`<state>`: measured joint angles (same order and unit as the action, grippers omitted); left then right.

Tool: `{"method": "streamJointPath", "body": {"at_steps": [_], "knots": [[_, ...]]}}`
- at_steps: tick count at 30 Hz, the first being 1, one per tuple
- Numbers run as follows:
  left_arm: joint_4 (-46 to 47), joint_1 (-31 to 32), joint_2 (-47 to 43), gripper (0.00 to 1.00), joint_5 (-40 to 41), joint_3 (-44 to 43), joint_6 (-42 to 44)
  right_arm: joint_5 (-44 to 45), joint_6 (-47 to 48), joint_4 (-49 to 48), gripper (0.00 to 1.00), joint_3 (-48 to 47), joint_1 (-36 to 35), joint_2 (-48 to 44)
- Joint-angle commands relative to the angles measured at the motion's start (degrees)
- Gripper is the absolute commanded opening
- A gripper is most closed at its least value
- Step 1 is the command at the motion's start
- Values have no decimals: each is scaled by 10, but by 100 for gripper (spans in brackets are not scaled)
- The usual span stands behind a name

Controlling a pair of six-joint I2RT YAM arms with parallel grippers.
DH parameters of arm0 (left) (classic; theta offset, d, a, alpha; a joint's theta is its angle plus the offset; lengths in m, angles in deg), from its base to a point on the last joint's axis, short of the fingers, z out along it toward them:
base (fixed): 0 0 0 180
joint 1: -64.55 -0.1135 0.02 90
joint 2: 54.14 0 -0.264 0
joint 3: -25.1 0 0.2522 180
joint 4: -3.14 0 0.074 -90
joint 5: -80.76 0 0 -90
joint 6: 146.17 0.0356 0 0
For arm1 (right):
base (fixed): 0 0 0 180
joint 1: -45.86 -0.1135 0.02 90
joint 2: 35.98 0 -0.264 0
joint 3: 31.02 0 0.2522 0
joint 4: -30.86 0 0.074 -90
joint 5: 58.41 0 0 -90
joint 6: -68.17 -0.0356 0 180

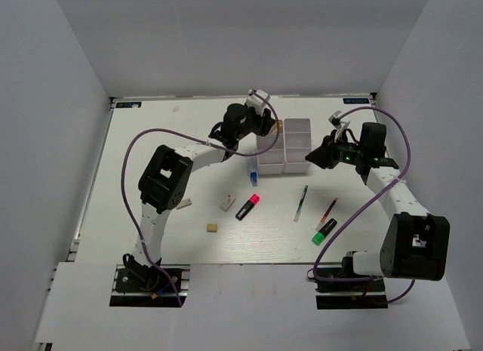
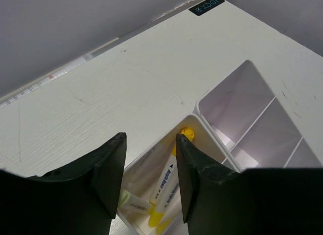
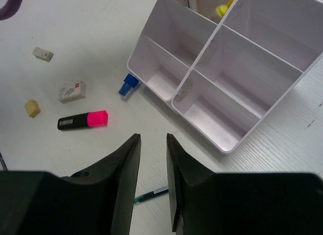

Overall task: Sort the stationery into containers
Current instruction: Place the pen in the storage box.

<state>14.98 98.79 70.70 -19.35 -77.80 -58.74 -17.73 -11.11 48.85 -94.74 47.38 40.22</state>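
The white six-compartment container [image 1: 296,124] stands at the back centre. My left gripper [image 1: 263,123] is open and empty over its far-left compartment [image 2: 212,125], where yellow-capped markers [image 2: 166,182] lie. My right gripper [image 1: 315,155] is open and empty just right of the container [image 3: 214,35], above the table. On the table lie a blue-capped marker [image 1: 253,174] touching the container's front-left corner, a pink-and-black highlighter [image 1: 247,207], a green pen [image 1: 301,202], a red pen [image 1: 327,211], a green-and-black highlighter [image 1: 324,230] and three erasers [image 1: 227,203] [image 1: 212,227] [image 1: 184,203].
The other five compartments look empty in the right wrist view. The tabletop is walled by white panels on the left, back and right. A purple cable [image 1: 136,151] loops off each arm. The arm bases sit at the near edge.
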Motion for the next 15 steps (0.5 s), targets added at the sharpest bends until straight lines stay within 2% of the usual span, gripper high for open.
{"method": "streamJointPath", "body": {"at_steps": [1, 9, 15], "knots": [[17, 6, -54, 56, -11, 17, 4, -16, 18, 10, 34, -2, 4, -4], [61, 22, -143, 64, -21, 70, -2, -5, 47, 49, 36, -7, 4, 0], [-13, 28, -252, 70, -8, 103, -11, 4, 104, 114, 38, -9, 6, -5]]}}
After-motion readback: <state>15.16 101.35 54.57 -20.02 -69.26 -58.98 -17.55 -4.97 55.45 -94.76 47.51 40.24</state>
